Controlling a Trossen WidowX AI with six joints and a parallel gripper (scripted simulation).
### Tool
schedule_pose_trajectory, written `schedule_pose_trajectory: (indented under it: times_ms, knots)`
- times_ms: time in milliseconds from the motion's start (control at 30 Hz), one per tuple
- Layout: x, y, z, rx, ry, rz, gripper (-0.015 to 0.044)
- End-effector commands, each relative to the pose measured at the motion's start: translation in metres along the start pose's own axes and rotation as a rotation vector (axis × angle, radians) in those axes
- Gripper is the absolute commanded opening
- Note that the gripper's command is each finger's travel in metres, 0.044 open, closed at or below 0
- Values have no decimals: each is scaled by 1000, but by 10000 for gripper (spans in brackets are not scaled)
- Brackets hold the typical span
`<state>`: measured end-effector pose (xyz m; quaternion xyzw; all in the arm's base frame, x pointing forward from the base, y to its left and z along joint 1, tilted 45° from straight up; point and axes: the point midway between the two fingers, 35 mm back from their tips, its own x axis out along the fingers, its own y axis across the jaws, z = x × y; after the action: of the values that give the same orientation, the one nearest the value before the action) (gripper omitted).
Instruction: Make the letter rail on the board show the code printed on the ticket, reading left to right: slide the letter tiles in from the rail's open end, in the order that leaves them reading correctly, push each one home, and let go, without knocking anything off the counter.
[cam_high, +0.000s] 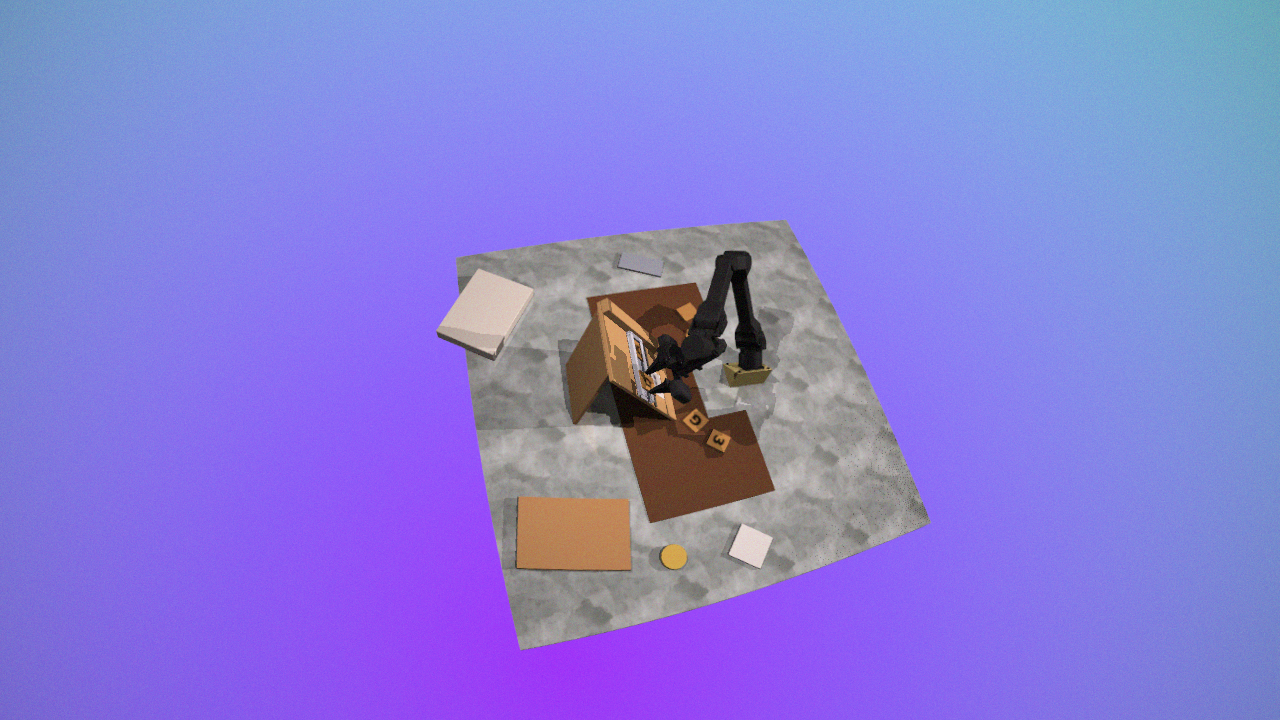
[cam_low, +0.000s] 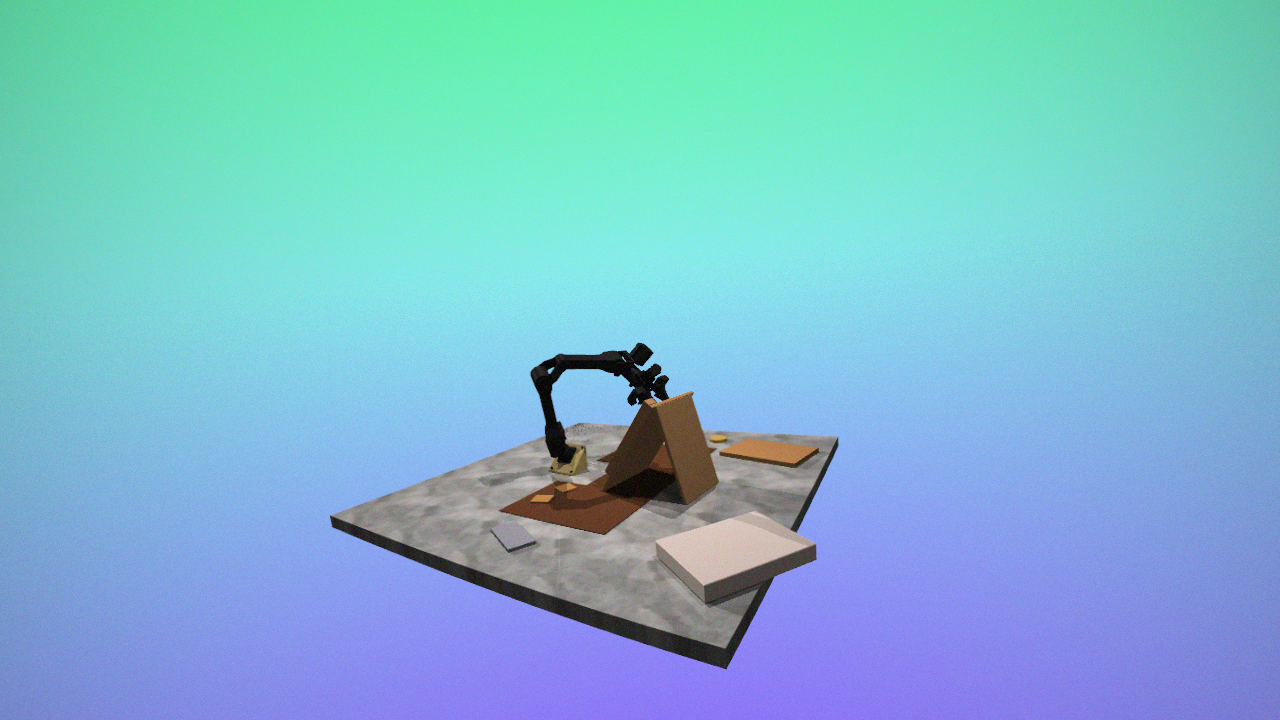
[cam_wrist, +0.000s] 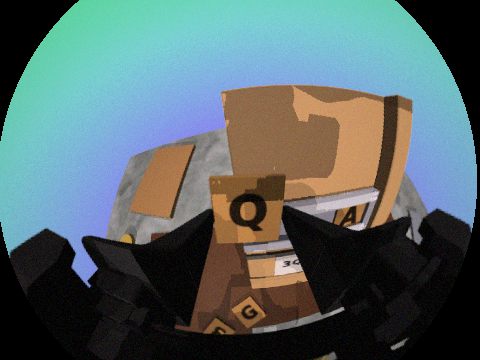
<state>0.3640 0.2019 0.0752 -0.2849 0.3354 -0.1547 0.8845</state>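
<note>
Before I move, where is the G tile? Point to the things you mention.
In the top view, the G tile (cam_high: 695, 420) (cam_wrist: 249, 312) lies on the brown mat (cam_high: 698, 483) (cam_wrist: 280, 320), just off the board's (cam_high: 626, 353) (cam_wrist: 280, 135) lower corner, beside the 3 tile (cam_high: 717, 440).

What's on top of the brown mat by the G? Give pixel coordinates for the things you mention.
The G tile (cam_high: 695, 420) (cam_wrist: 248, 312) and the 3 tile (cam_high: 717, 440) lie on it. The leaning board (cam_high: 626, 344) covers part of the mat, so I can't see everything there.

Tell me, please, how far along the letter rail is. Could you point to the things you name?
One wooden tile marked A (cam_wrist: 349, 216) sits in the pale grey rail (cam_wrist: 335, 201). In hand, the end effector (cam_high: 653, 379) (cam_wrist: 247, 212) grips the wooden Q tile (cam_wrist: 247, 210), apparently outside it. Seating and releasing Q remain; the ticket is partly hidden, so I can't tell what follows.
</note>
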Motion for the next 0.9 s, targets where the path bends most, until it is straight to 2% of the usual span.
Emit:
schedule_pose_trajectory:
  times_ms: [0, 567, 700, 867]
  knots:
    - [-2, 19, -7, -9, -19, -8, 0]
    - [-2, 98, -69, -93, -96, -56, 0]
    - [1, 100, -71, -96, -99, -57, 0]
    - [24, 100, -69, -96, -98, -56, 0]
